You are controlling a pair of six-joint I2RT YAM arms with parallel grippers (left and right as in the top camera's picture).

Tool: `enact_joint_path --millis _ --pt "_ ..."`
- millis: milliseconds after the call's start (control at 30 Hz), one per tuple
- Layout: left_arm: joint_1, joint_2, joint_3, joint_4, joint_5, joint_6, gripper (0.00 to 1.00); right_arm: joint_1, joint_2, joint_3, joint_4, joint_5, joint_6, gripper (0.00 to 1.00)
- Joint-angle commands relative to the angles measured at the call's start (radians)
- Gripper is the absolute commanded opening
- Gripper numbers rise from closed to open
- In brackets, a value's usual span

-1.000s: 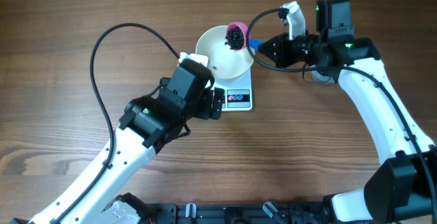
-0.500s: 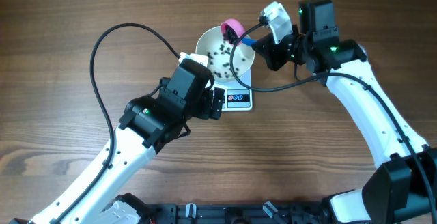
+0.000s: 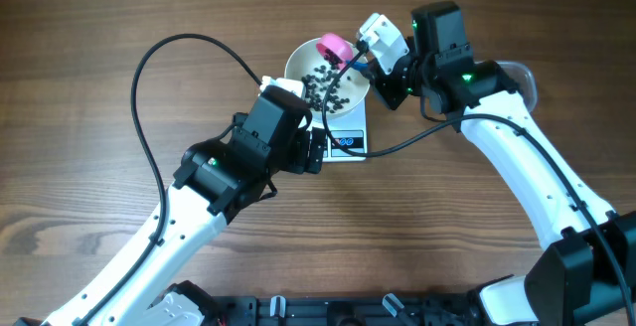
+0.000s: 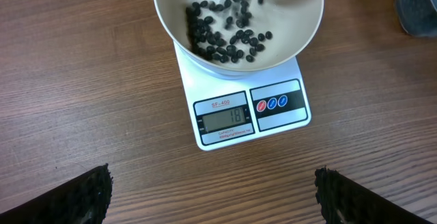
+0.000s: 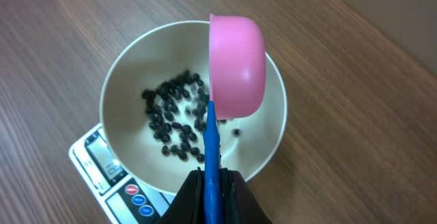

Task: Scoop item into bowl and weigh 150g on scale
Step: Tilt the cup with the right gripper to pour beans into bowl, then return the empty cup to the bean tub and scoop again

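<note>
The right gripper pinches the pink scoop, tipped over the white bowl on the scale. Black beans lie inside. The left gripper hangs wide open nearby. If the scoop bumps the rim, beans could spill out.

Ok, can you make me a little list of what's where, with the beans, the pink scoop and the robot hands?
bowl: white, sitting on the scale
beans: small black pieces inside the bowl
scale: white, display seems to read 18
scoop: pink, blue handle, tipped on its side over the bowl
right gripper: shut on the scoop's handle
left gripper: open, empty, in front of the scale
</note>
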Motion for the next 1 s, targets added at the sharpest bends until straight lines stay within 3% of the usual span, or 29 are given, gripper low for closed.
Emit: enact_joint_path --millis 0,233,333,433,667,800,900,967 --pt "-0.003 0.002 0.016 0.003 0.008 0.013 1.0 0.002 -0.015 0.028 0.003 0.002 -0.035 0.04" --pt "-0.003 0.002 0.016 0.003 0.008 0.013 1.0 0.002 -0.015 0.028 0.004 -0.077 -0.048 0.04" --pt "-0.003 0.002 0.016 0.003 0.008 0.013 1.0 0.002 -0.015 0.028 0.04 0.037 0.055 0.04" --pt "-0.003 0.002 0.016 0.003 0.008 0.013 1.0 0.011 -0.015 0.028 0.035 0.021 0.012 0.04" --pt "-0.003 0.002 0.016 0.003 0.008 0.013 1.0 -0.019 -0.063 0.028 0.076 -0.051 0.339 0.04" --pt "-0.003 0.002 0.016 0.003 0.008 0.013 1.0 -0.163 -0.183 0.028 0.035 -0.043 0.351 0.04" --pt "-0.003 0.002 0.016 0.003 0.008 0.013 1.0 -0.376 -0.248 0.028 -0.068 -0.04 0.422 0.04" --pt "-0.003 0.002 0.016 0.003 0.008 0.013 1.0 -0.501 -0.252 0.028 -0.161 -0.039 0.386 0.04"
